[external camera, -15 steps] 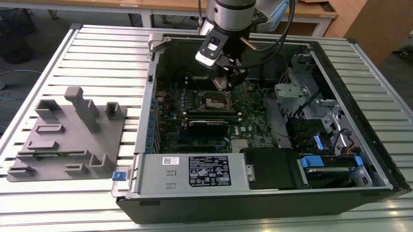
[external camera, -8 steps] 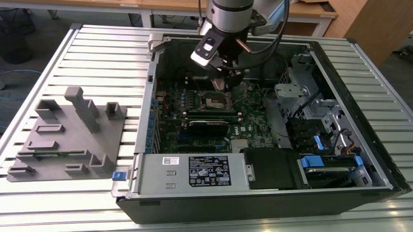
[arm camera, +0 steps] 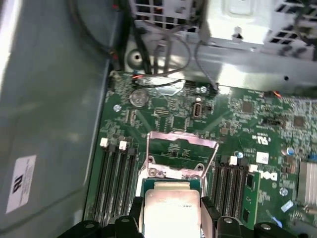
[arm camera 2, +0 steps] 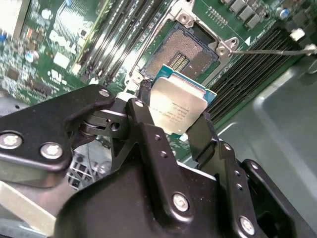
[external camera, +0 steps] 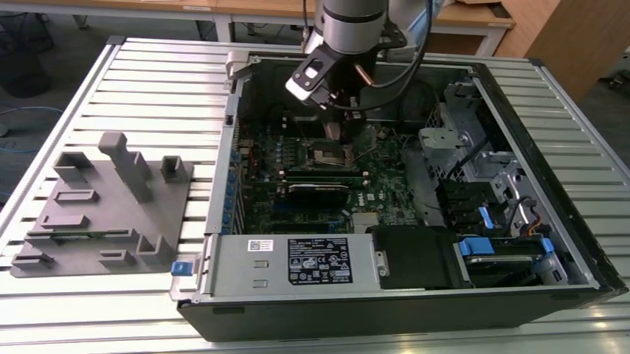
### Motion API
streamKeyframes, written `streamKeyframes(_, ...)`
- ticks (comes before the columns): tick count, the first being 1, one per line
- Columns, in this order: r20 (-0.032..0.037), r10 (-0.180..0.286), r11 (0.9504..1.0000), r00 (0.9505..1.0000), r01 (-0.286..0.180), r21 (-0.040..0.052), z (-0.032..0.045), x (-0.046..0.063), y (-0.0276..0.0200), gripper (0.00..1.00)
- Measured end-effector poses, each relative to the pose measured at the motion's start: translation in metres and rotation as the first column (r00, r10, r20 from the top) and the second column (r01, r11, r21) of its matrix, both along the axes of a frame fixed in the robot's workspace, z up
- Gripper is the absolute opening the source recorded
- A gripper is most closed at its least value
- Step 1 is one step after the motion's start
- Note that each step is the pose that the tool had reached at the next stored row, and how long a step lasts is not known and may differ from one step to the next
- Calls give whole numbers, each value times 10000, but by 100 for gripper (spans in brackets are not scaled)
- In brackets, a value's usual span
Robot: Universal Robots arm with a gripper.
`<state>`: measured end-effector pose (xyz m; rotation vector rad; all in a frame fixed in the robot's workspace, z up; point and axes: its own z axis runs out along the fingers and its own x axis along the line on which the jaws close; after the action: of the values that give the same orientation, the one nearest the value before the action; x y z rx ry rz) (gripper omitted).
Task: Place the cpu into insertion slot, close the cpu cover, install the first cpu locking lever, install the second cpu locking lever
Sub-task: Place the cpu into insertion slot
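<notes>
The cpu [arm camera 2: 177, 105], a small flat square chip with a dull silver top, is clamped in the black jaws just above the open, silver-rimmed insertion slot [arm camera 2: 185, 52] (thin silver cpu cover [arm camera: 182, 144] raised). Seating, cover and wire locking levers [arm camera 2: 270, 50] all remain.

Wooden desks [external camera: 473, 18] stand behind a slatted table [external camera: 147, 81].

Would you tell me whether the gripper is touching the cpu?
Touching: in the second wrist view the gripper clamps the cpu between its fingers.
</notes>
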<state>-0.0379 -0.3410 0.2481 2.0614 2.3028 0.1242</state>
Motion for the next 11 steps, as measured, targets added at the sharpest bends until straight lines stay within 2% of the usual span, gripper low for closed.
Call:
streamKeyframes(4, -2, -587, 9983, 9983, 587, -2, -22, -14, 0, 54)
streamKeyframes(7, 2, -676, 9977, 9977, 676, 0, -44, -55, 0, 54)
streamKeyframes(11, 10, -738, 9973, 9973, 738, 0, -113, -88, 0, 54)
